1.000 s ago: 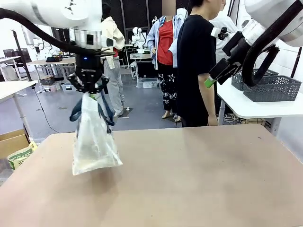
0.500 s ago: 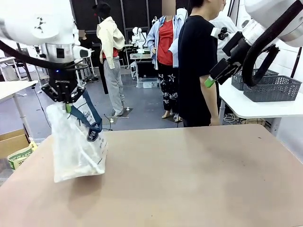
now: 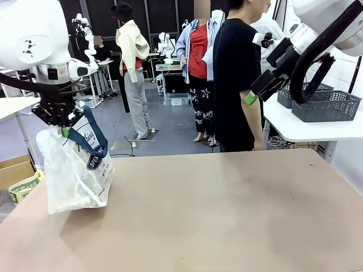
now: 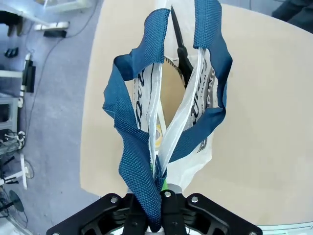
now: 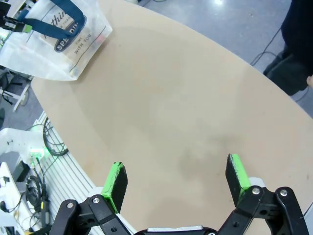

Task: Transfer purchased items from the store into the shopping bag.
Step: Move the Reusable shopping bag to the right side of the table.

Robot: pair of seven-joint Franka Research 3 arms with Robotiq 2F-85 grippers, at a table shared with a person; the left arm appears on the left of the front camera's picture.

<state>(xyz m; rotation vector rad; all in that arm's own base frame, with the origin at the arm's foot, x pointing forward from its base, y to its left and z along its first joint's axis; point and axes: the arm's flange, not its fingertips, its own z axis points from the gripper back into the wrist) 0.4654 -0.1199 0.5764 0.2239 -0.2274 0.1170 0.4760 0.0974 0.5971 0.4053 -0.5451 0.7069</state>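
Note:
The shopping bag (image 3: 74, 173), translucent white plastic with navy strap handles, hangs at the table's left end with its bottom a little above the tabletop. My left gripper (image 3: 61, 129) is shut on the bag's top, pinching the plastic and a blue handle (image 4: 146, 171). Looking down into the bag's mouth, I see a slim black stick (image 4: 178, 46) and a brownish flat piece (image 4: 171, 98) among the purchased items. My right gripper (image 5: 177, 178) hangs high above the table with its green pads (image 5: 117, 178) wide apart and nothing between them; it shows at the upper right (image 3: 258, 90) in the front view.
A person in a black shirt (image 3: 238, 79) stands at the table's far side. Two dark grey lattice baskets (image 3: 326, 105) sit on a white side table (image 3: 306, 127) at the right. The brown table (image 3: 227, 209) stretches bare to the right of the bag.
My left arm has carried the bag leftward across the table, from left of centre to the left end. The right arm has stayed where it was.

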